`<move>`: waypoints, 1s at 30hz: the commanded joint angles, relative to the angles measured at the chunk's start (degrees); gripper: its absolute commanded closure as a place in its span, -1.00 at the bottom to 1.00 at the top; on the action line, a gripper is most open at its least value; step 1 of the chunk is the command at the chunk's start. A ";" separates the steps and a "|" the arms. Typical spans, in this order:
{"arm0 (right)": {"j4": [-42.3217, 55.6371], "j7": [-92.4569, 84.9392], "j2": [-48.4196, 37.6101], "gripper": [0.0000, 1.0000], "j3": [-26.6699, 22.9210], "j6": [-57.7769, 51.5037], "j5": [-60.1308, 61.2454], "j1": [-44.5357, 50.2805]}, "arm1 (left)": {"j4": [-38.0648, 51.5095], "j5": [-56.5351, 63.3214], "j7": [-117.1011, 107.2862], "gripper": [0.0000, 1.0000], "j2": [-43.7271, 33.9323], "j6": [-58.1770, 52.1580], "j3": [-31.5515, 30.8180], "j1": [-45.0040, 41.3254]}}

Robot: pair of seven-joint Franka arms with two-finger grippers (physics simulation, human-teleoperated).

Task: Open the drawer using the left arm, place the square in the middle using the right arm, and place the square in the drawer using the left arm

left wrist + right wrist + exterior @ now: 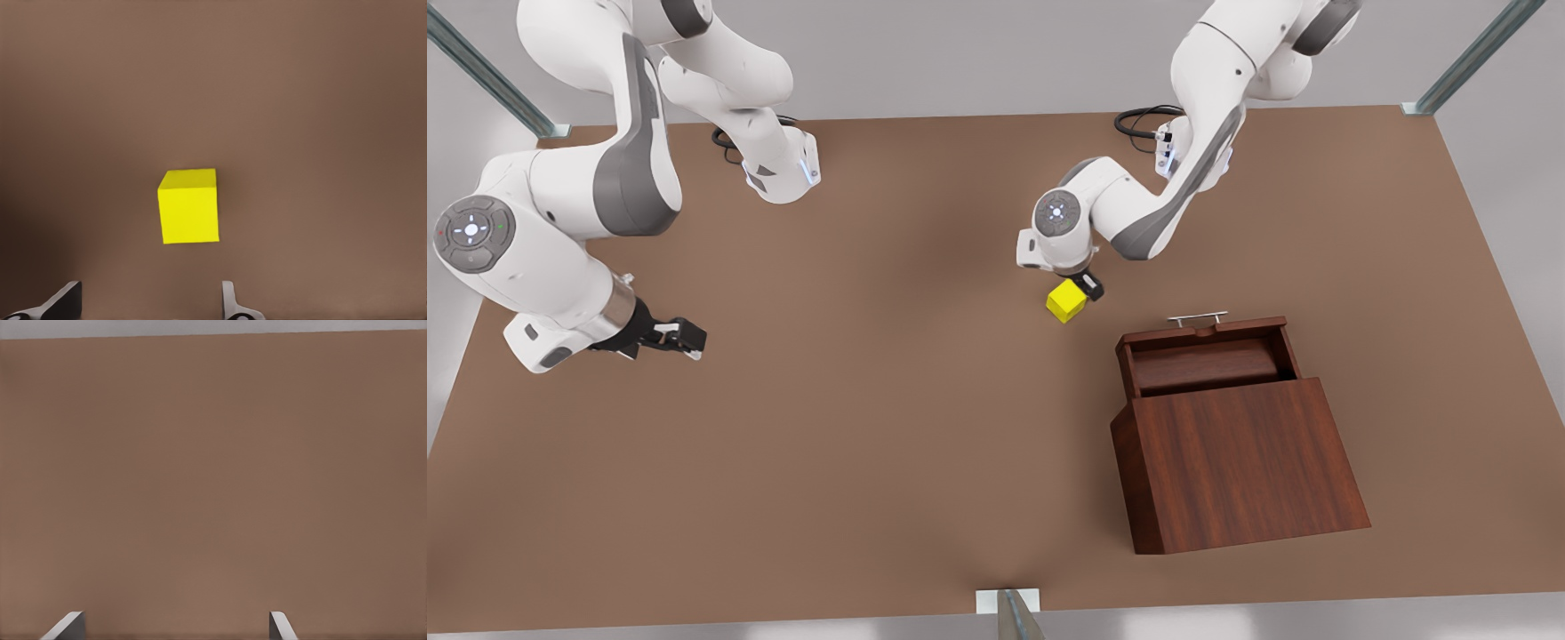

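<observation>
The yellow square (1066,301) (189,206) rests on the brown tabletop near the middle (925,356). My left gripper (1083,286) (148,305) hovers just above it, open, its fingertips (65,301) apart from the cube and not touching it. On the front view's right, the drawer (1202,364) of the wooden box (1240,462) is pulled out, showing an empty tray and its silver handle (1197,317). My right gripper (683,338) (173,627) waits open over bare table at the front view's left, holding nothing.
Both arm bases (783,173) stand at the table's far edge with black cables (1138,120) beside them. Metal frame posts (1009,613) mark the near edge and the far corners.
</observation>
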 commanded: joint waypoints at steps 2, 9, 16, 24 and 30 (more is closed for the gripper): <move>-0.09 0.00 -0.01 -1.00 0.00 0.00 -0.04 -0.01 | -0.65 -0.92 0.01 -1.00 0.17 1.72 0.03 0.04; -0.09 -0.18 -0.01 -1.00 0.00 0.00 -0.04 -0.10 | -6.27 -0.13 -0.70 -1.00 1.23 11.48 1.96 0.21; 0.17 -0.09 -0.09 -1.00 -0.08 -0.79 0.05 -0.09 | -9.17 0.04 -0.70 -1.00 2.63 17.02 2.23 0.13; 0.08 -0.09 0.08 -1.00 -0.08 -0.70 0.05 -0.10 | -9.17 1.19 -0.79 -1.00 5.44 17.90 2.67 0.04; 0.08 -0.26 0.08 -1.00 -0.08 -0.62 0.05 -0.10 | -9.17 1.89 -0.79 -1.00 6.85 19.57 2.93 -0.05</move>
